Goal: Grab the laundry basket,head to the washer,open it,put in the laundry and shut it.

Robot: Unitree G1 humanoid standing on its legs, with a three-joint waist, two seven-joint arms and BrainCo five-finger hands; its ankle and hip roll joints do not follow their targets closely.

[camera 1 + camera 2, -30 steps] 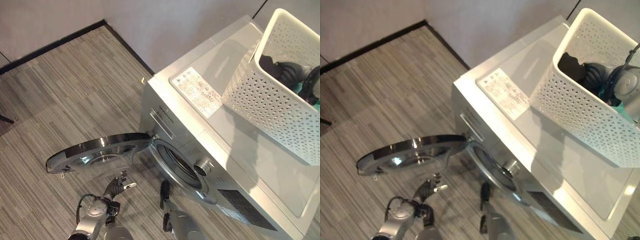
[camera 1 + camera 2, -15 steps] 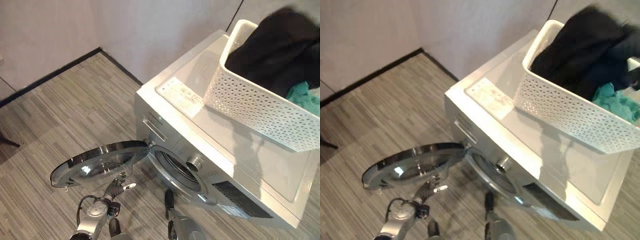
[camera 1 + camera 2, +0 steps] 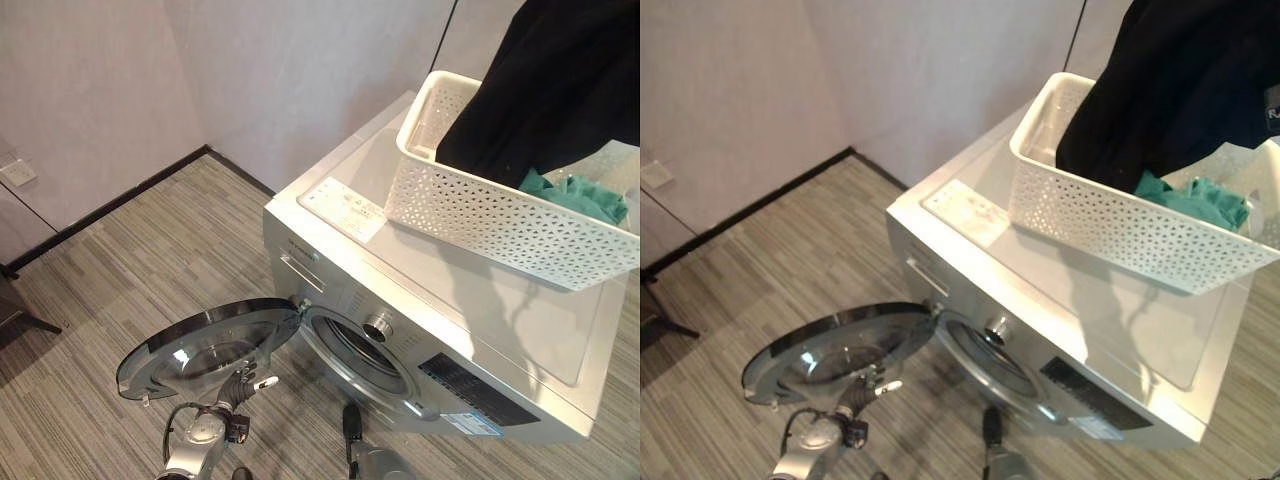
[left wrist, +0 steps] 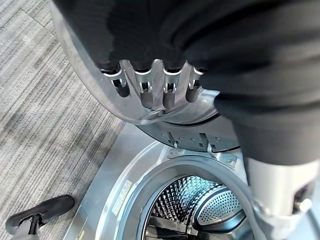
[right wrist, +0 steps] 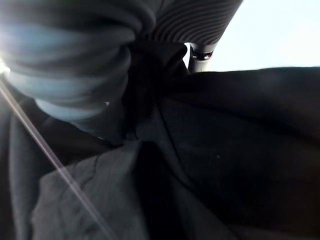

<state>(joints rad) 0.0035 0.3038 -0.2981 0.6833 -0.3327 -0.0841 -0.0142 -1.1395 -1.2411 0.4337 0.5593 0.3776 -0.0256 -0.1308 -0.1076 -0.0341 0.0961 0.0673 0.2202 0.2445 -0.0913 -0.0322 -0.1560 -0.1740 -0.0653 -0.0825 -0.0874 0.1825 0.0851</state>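
A silver washer (image 3: pixel 500 320) stands with its round door (image 3: pixel 205 345) swung wide open, and the drum (image 4: pixel 200 200) shows through the opening. On its top sits a white perforated laundry basket (image 3: pixel 480 210) with teal cloth (image 3: pixel 570 195) inside. A black garment (image 3: pixel 560 80) hangs high above the basket, its lower end still in the basket. My right hand (image 5: pixel 200 50) is shut on the black garment, whose cloth bunches under the hand's cover. My left hand (image 3: pixel 243 385) is low by the door's edge, open, with straight fingers (image 4: pixel 150 85) against the door's rim.
Grey striped carpet (image 3: pixel 150 240) spreads left of the washer up to a pale wall with a dark skirting. A wall socket (image 3: pixel 15 172) and a dark furniture leg (image 3: pixel 25 318) are at the far left. A printed label (image 3: pixel 345 208) lies on the washer top.
The black garment has come up out of the basket and now hangs above it. The whole picture has shifted, so the camera moved. My left hand stays at the door.
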